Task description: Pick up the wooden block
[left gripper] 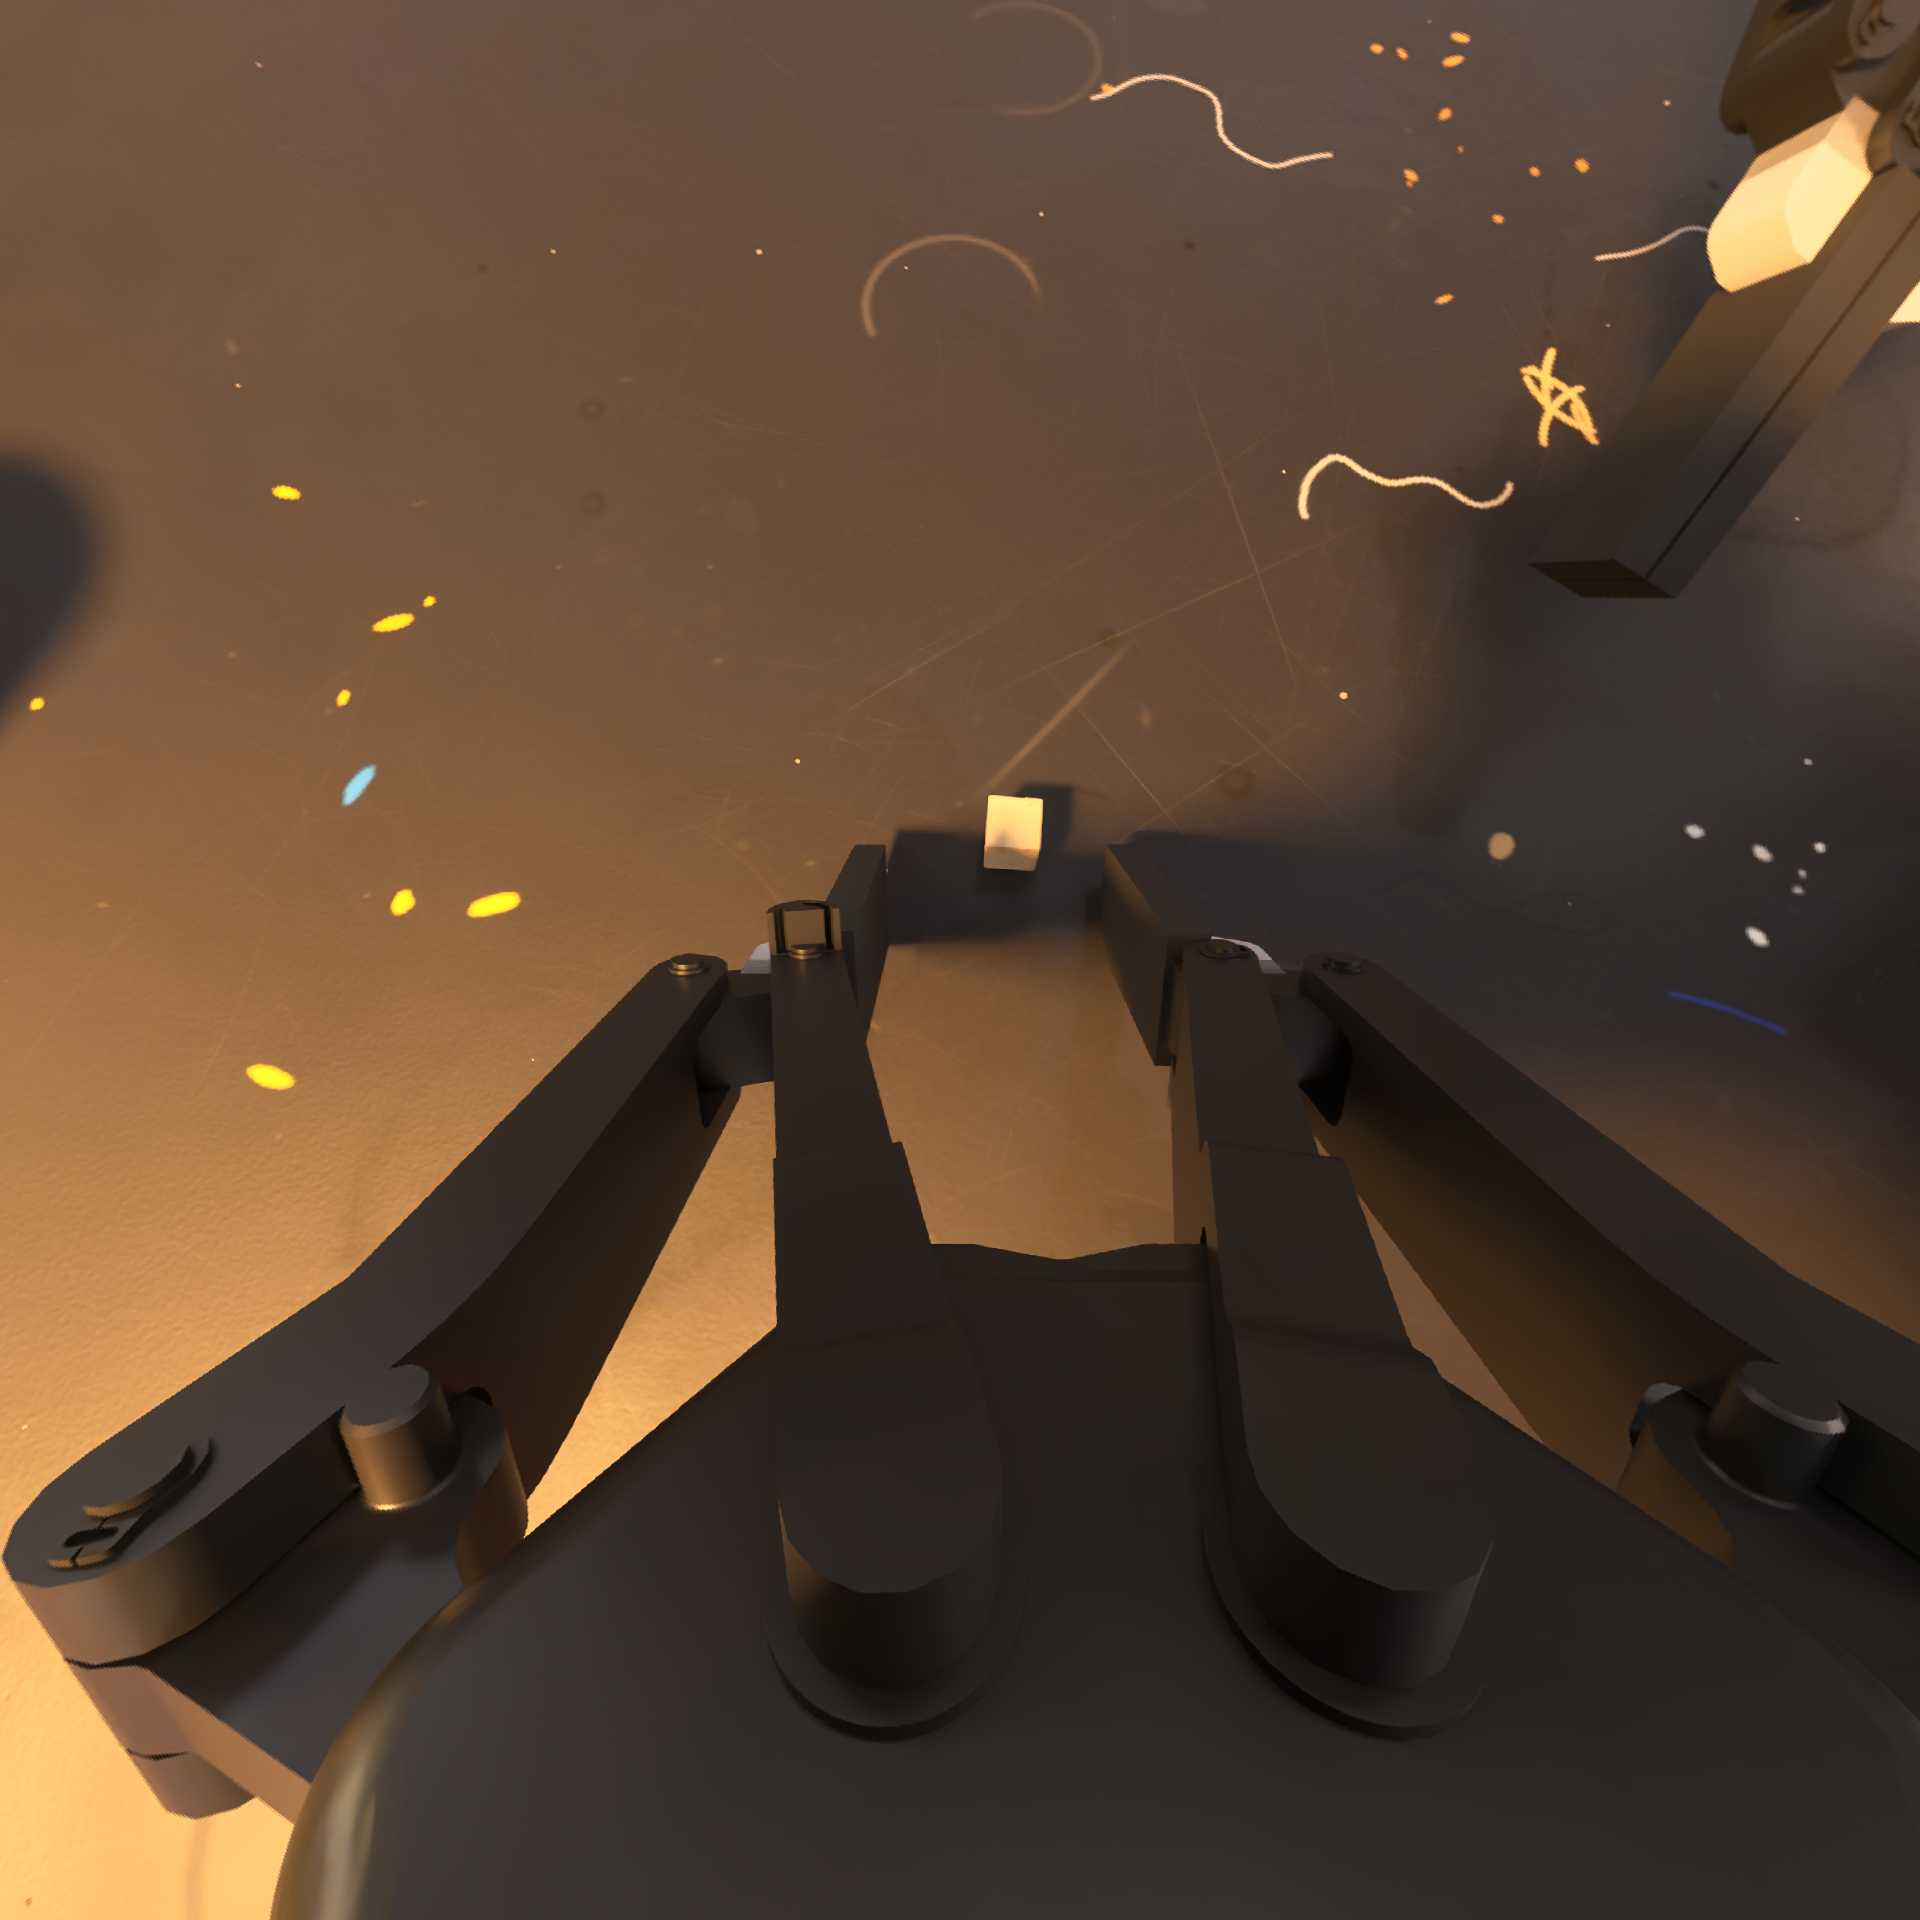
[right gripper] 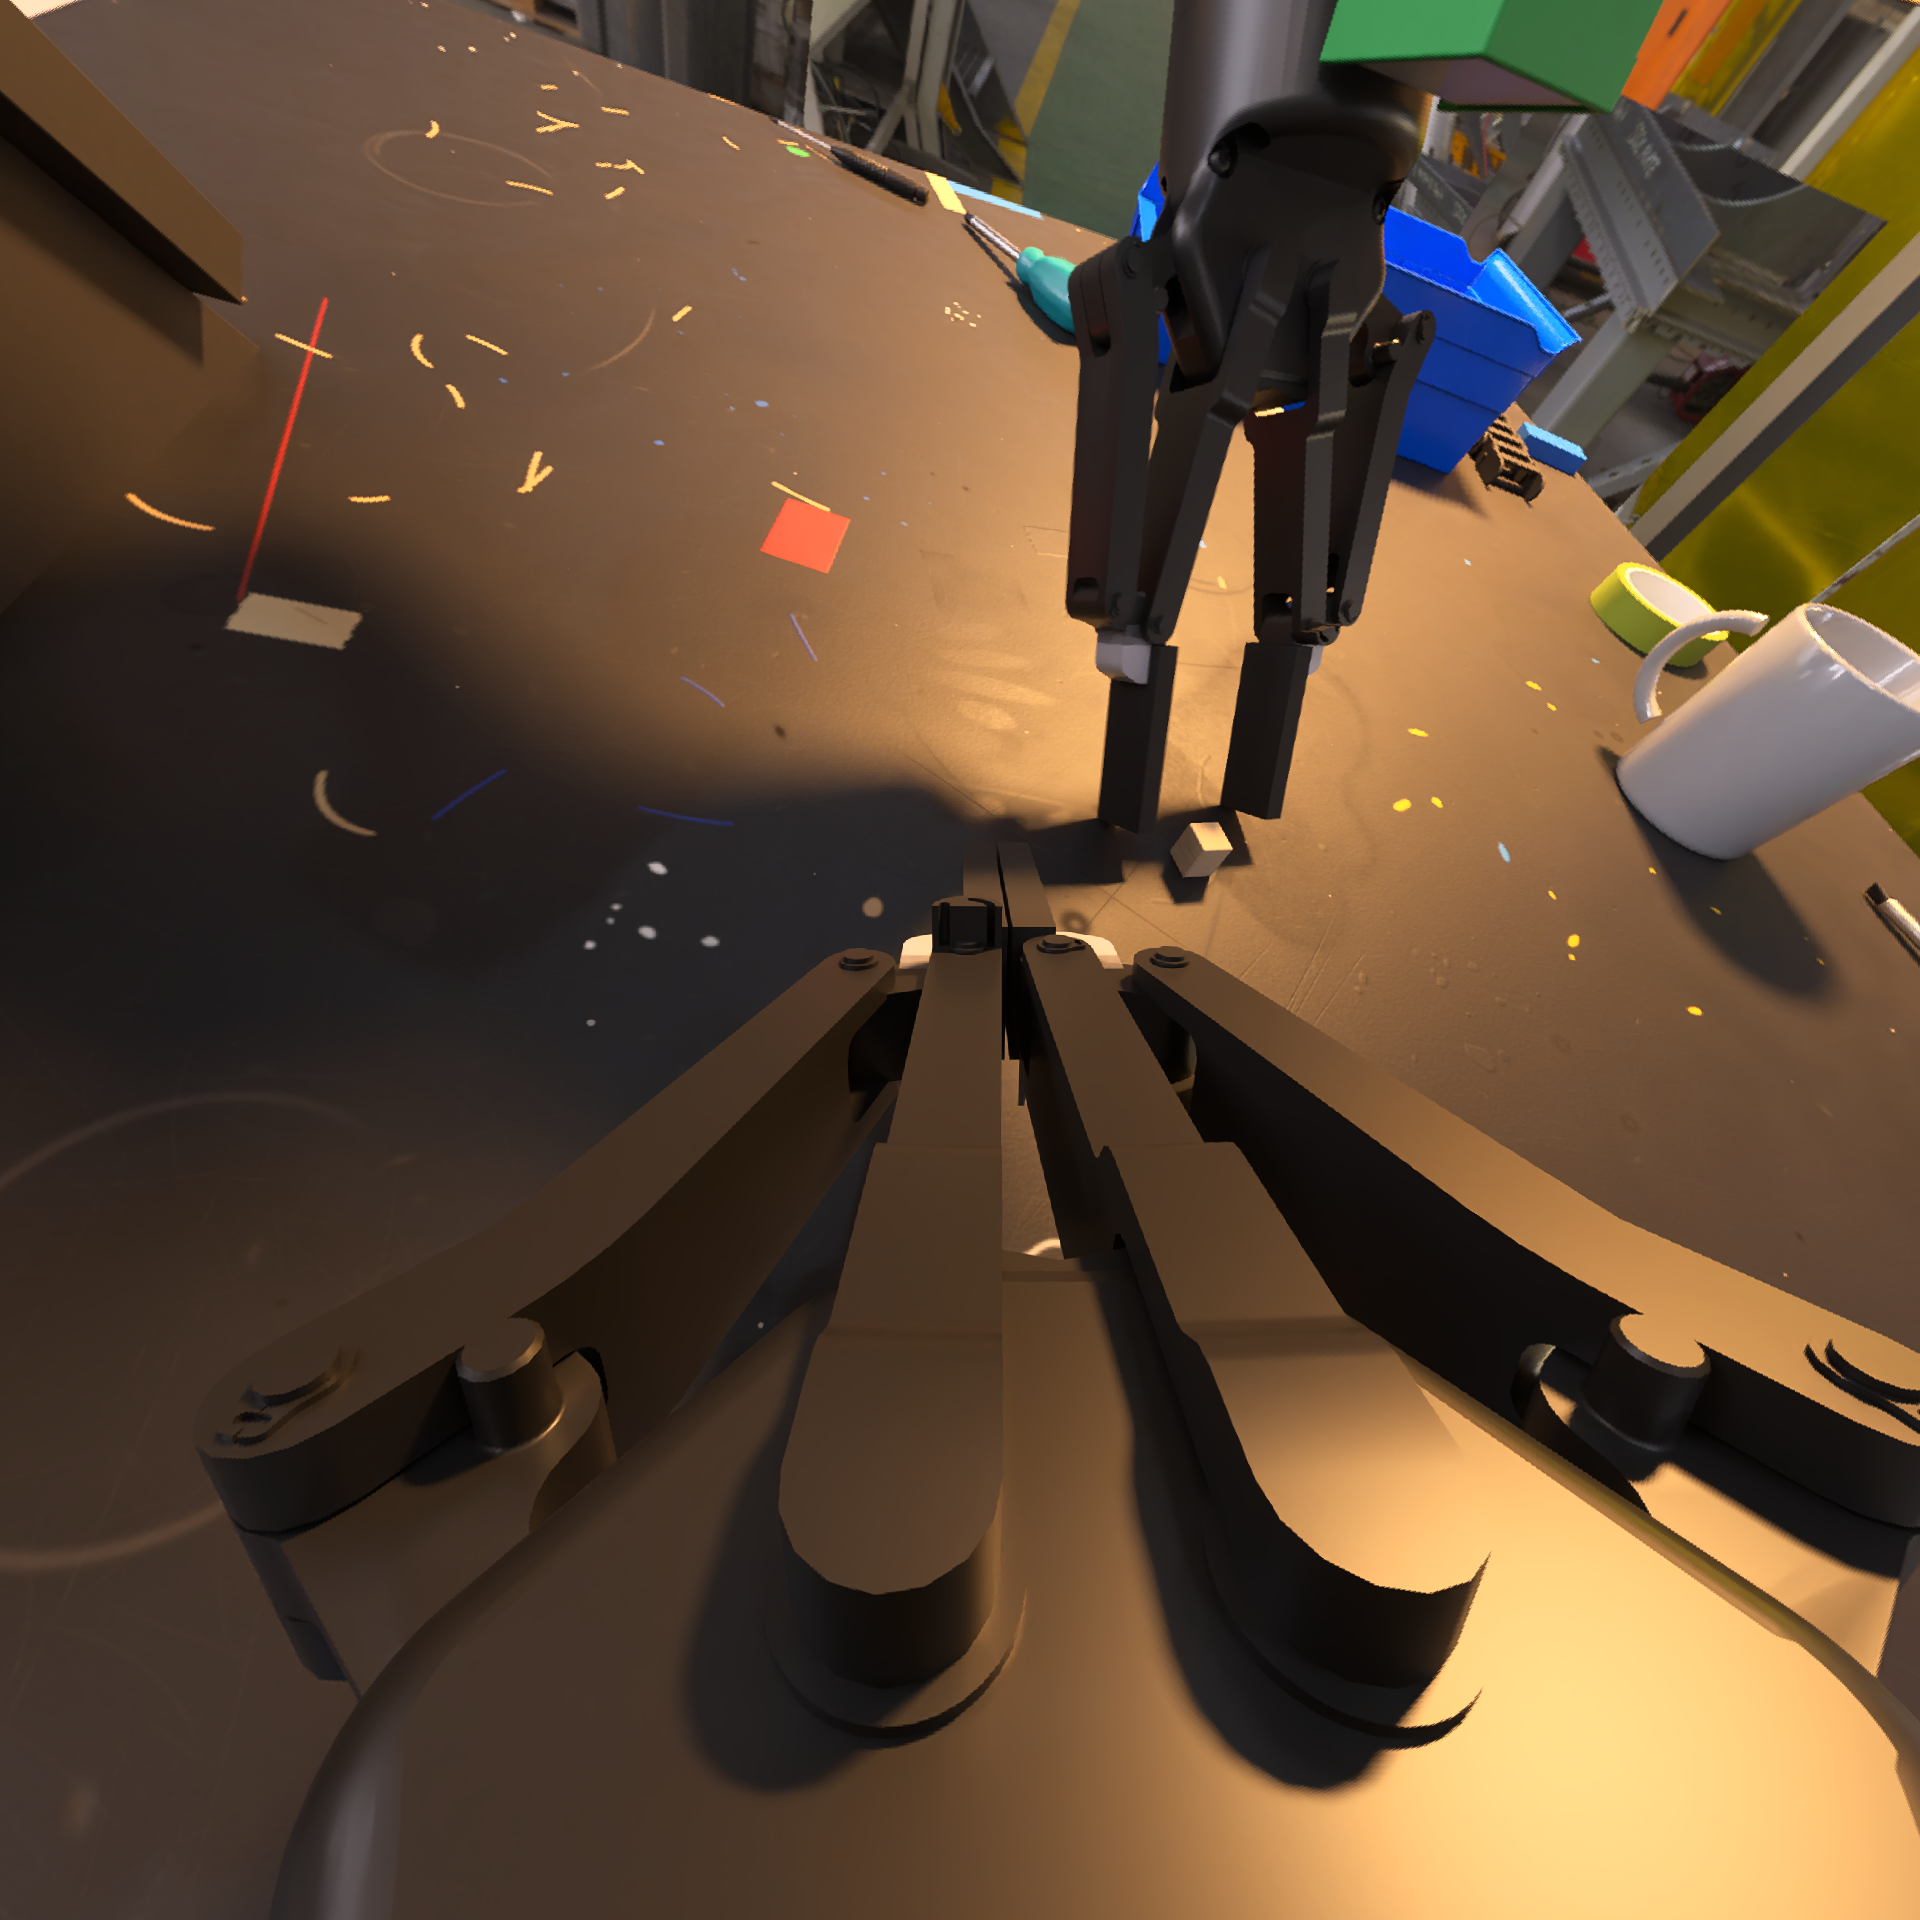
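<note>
One small wooden block (left gripper: 1012, 831) lies on the dark desk (left gripper: 623, 520), just beyond the spread fingertips of the left hand (left gripper: 992, 883), untouched. The right hand (right gripper: 1003, 873) is clenched on nothing, nearby.

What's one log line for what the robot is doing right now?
left gripper: open, above small pale wooden block | block: on dark table | right gripper: shut, idle
</note>
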`<action>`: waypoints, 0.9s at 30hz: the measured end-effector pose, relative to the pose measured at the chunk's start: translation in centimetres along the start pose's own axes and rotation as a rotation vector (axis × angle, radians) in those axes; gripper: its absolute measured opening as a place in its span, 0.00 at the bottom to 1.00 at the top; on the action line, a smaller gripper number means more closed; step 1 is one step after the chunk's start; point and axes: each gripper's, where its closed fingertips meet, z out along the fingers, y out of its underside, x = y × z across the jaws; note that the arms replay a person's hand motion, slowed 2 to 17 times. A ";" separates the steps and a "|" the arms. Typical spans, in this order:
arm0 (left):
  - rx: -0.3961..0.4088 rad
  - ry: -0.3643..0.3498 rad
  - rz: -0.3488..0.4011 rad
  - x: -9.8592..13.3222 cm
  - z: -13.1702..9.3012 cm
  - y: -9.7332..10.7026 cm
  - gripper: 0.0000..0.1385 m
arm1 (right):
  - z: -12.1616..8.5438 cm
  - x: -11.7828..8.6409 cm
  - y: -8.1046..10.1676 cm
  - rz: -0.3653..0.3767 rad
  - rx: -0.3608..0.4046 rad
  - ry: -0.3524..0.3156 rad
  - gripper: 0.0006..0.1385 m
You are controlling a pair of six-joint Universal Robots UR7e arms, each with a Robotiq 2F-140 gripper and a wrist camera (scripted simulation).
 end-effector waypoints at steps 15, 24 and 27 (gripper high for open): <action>-0.015 0.090 -0.005 1.6 -1.2 0.5 0.43 | -0.4 1.1 0.7 0.027 -0.027 0.053 0.00; -0.008 0.042 -0.010 0.6 -1.0 0.6 0.44 | -0.4 0.7 0.5 0.027 -0.013 0.032 0.00; 0.035 0.037 -0.026 0.1 -0.9 0.0 0.44 | -0.3 0.3 0.3 0.023 0.003 0.006 0.00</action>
